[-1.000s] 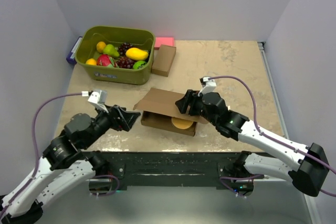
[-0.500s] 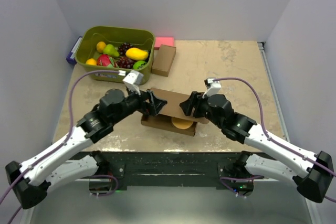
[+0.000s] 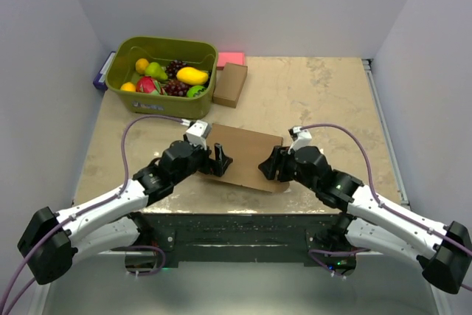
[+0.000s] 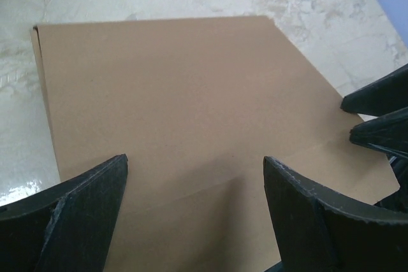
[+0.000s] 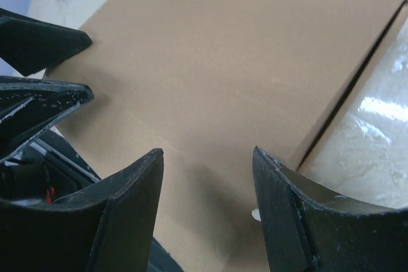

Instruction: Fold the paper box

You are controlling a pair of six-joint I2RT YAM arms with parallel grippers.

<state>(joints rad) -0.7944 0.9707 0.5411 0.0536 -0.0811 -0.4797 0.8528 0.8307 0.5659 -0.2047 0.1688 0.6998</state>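
At left, left gripper (image 3: 221, 161), newly swung in, jaws spread wide, empty; paper box (image 3: 247, 149) just beneath and ahead of it. Box now shut flat, no longer gaping. Right gripper (image 3: 267, 164), jaws apart, empty, box likewise beneath. Folding seems nearly done.

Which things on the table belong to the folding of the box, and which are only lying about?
For the job: paper box, left claw, right claw.
Lying about: green fruit bin, small brown box, pink block.
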